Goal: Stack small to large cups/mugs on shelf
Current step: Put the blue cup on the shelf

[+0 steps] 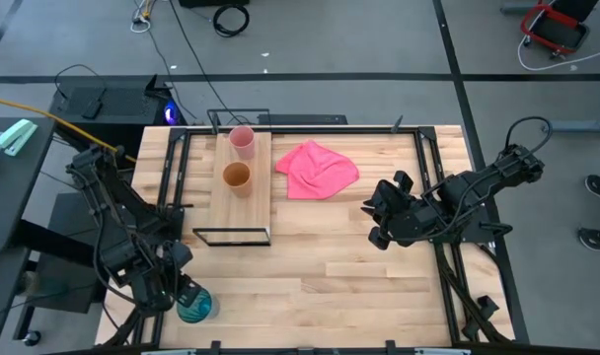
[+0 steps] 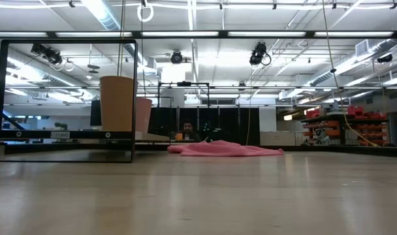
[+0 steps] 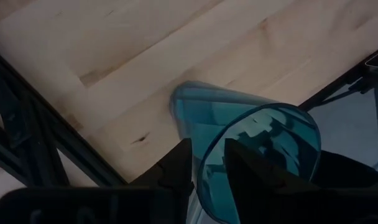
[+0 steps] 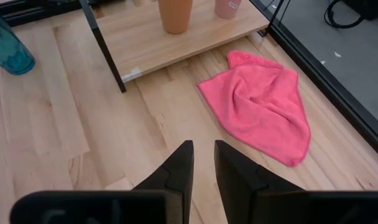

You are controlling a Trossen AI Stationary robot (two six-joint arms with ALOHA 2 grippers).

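Note:
The teal-blue cup [image 1: 196, 308] is at the table's near left corner, at my left gripper [image 1: 187, 294], which is not yet shut on it. It also shows in the right wrist view [image 4: 5, 43]. The orange-brown cup [image 1: 237, 177] and the pale pink cup [image 1: 242, 140] stand upright on the light-wood shelf [image 1: 253, 212], the pink one farther back. My right gripper [image 1: 377, 223] hovers at the right of the table, empty, its fingers a narrow gap apart [image 4: 203, 163]. My left gripper [image 3: 207, 165] is at the teal cup's rim [image 3: 204, 155] but does not hold it yet. One finger [image 3: 251, 171] is inside the cup and one [image 3: 179, 171] is outside, with the wall between them, not yet pinched. The fingers come from above, and the cup's base [image 3: 189, 102] points at the tabletop. I cannot tell whether the base touches the table.
A crumpled pink cloth [image 1: 317, 168] lies on the table right of the shelf, between it and my right gripper. The shelf's black wire frame [image 1: 231, 237] stands up at its near end. The shelf board has bare room in front of the orange cup.

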